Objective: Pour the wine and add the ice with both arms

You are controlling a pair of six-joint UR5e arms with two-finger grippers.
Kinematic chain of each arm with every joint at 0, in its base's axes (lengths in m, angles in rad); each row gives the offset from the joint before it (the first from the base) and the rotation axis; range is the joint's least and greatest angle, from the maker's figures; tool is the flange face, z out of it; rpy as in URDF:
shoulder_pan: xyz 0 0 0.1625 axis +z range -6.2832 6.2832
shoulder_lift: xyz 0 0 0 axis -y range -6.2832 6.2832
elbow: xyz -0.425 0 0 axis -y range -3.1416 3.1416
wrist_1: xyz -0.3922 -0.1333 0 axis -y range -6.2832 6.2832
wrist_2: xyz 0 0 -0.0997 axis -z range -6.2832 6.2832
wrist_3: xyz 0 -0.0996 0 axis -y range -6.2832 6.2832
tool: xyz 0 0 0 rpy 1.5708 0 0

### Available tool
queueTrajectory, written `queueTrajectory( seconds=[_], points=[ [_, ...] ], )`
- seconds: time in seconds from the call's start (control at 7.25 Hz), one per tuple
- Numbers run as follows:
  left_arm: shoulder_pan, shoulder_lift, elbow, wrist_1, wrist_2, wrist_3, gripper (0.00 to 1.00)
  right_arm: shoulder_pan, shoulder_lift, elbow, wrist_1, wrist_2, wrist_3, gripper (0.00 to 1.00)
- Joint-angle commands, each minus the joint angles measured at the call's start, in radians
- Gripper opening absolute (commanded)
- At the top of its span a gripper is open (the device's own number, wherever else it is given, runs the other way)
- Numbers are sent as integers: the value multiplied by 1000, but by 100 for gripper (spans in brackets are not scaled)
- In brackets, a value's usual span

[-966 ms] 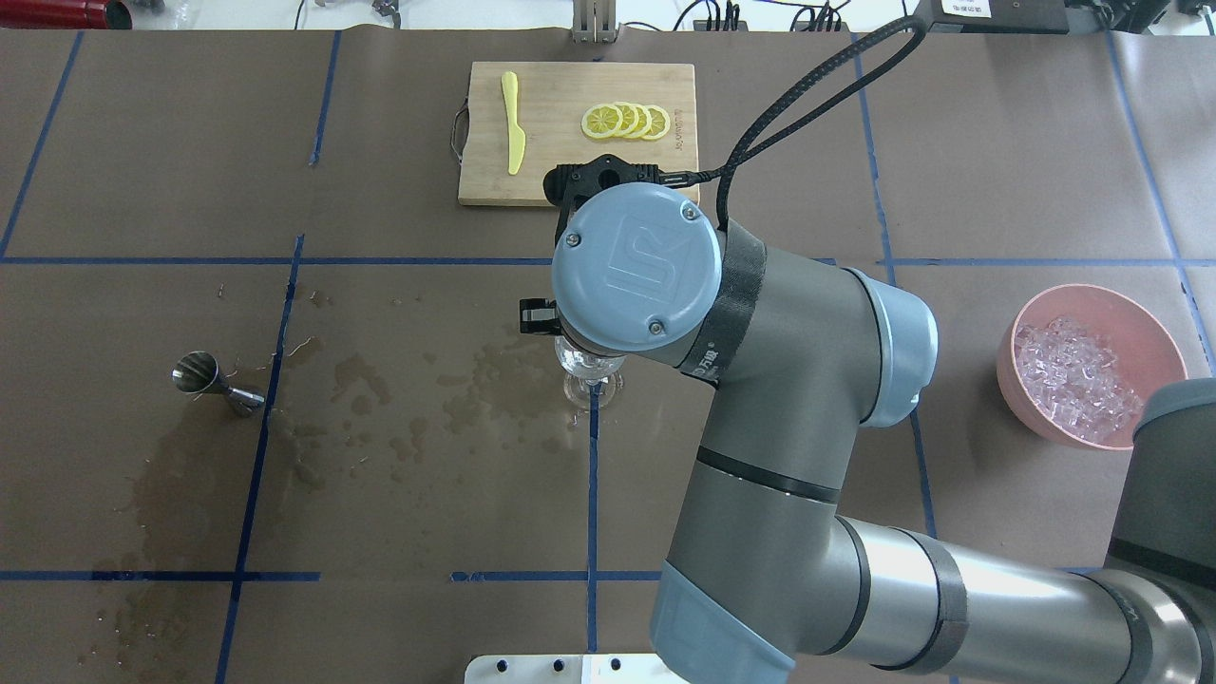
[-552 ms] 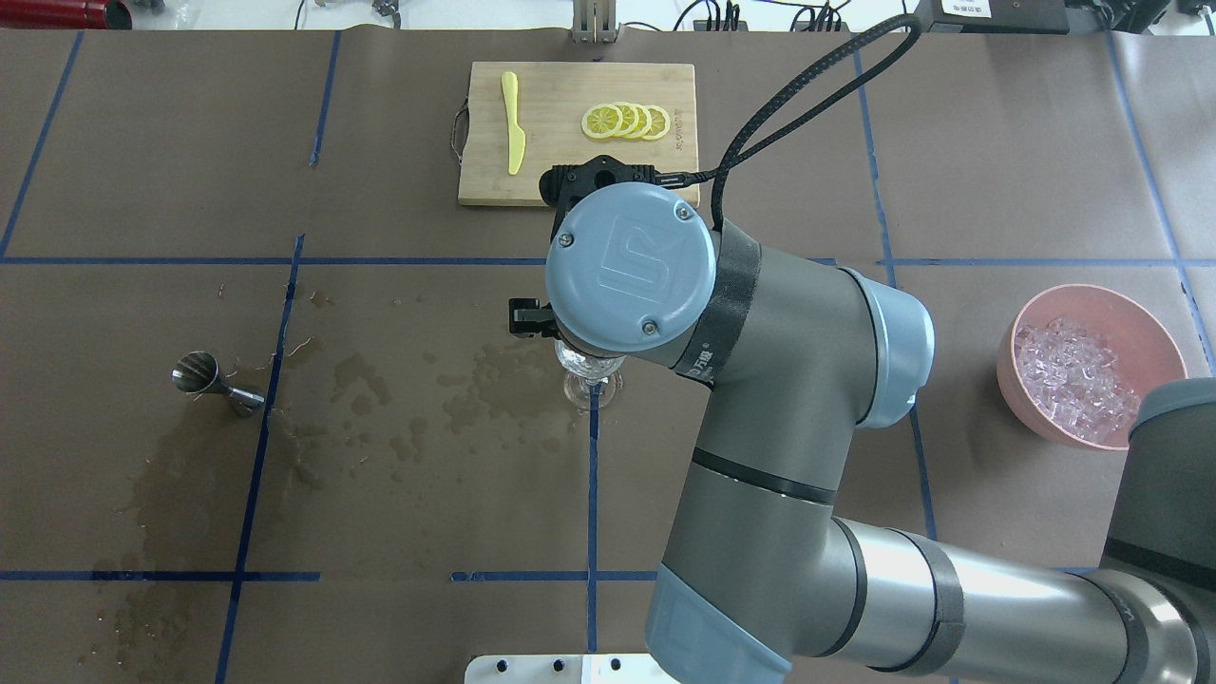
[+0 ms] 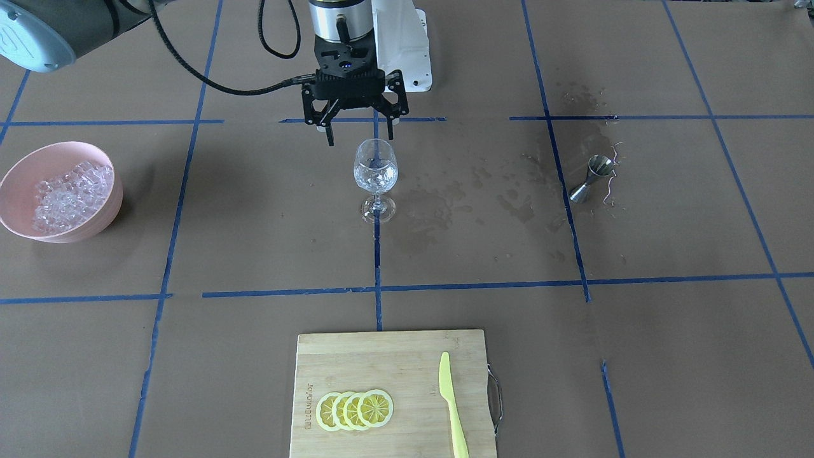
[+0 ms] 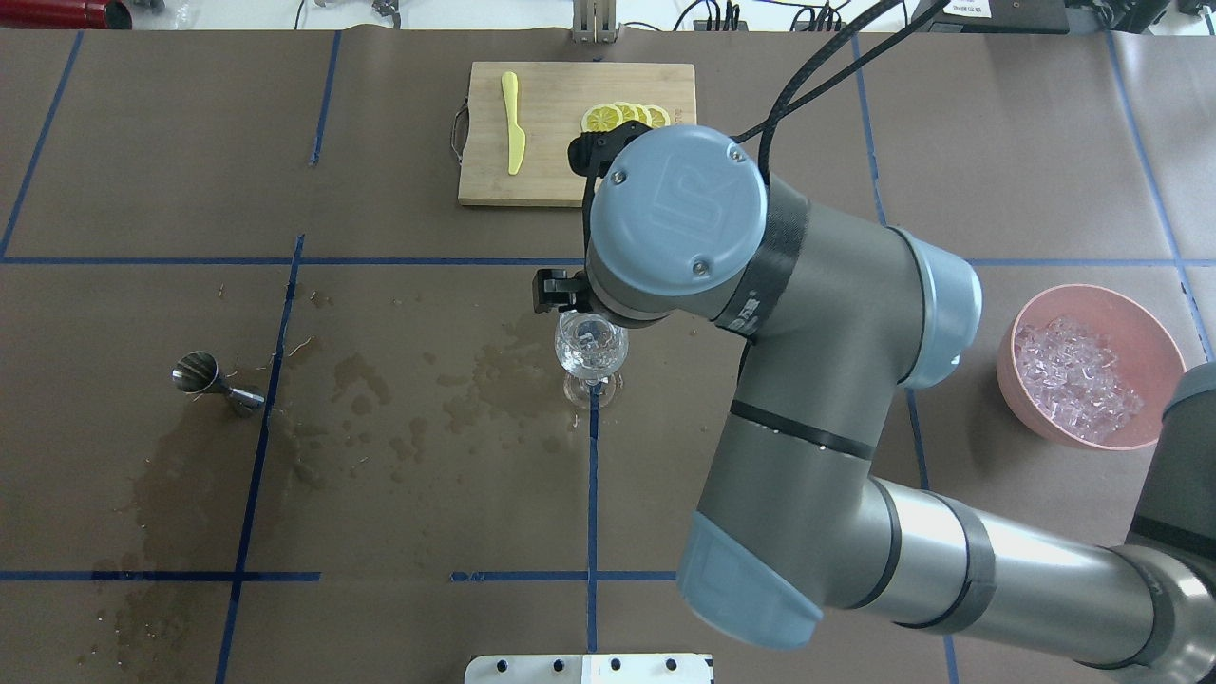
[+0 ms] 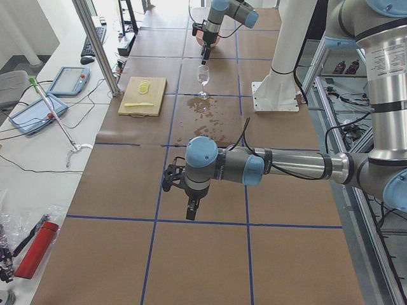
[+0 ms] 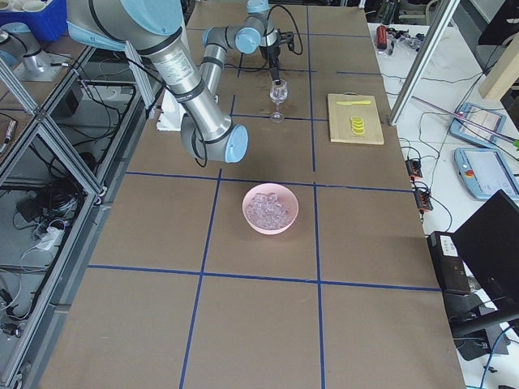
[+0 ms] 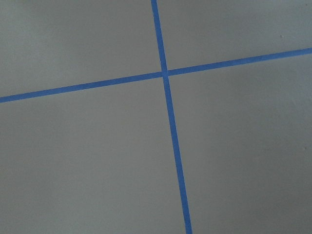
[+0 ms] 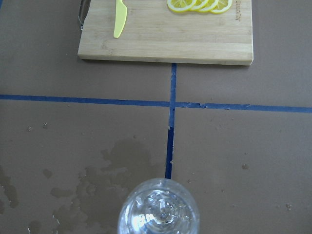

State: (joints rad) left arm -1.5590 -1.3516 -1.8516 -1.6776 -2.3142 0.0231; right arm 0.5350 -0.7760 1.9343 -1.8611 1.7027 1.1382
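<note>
Your right gripper (image 3: 359, 137) hovers just above and behind the wine glass (image 3: 375, 170), fingers spread wide and holding nothing. Your left gripper (image 5: 191, 210) shows only in the left side view, so I cannot tell how its jaws stand.

In the overhead view the glass stands upright at table centre. The pink bowl (image 3: 51, 156) of ice (image 3: 67, 194) sits well apart at its 3 o'clock, and the steel jigger (image 3: 588, 178) lies at its 9 o'clock.

The glass holds clear contents, and I can't tell wine from lumps.

Treat the glass as thin, brittle and top-heavy on its narrow foot. Wet patches (image 3: 445, 203) beside it suggest a slick surface. If you must move it, close gently low on the bowl or on the stem. The ice cubes look hard, small and slippery, so expect some to slip from your fingertips.
</note>
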Motion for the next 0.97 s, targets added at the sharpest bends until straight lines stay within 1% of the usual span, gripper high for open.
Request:
queueTrajectory(
  seconds=[0.0, 0.14, 0.28, 0.69, 0.83],
  points=[
    [3, 0, 3, -1, -2, 0, 100, 180, -139, 72, 0, 172, -220, 100],
    [4, 0, 2, -1, -4, 0, 100, 285, -188, 77, 2, 264, -332, 100],
    [4, 0, 5, 5, -2, -2, 100, 378, -234, 74, 3, 325, -463, 100],
    [-1, 12, -1, 12, -4, 0, 100, 681, -478, 46, 3, 451, -1004, 100],
    [-1, 14, -1, 24, -4, 0, 100, 783, -567, 31, 8, 516, -1170, 100]
  ],
)
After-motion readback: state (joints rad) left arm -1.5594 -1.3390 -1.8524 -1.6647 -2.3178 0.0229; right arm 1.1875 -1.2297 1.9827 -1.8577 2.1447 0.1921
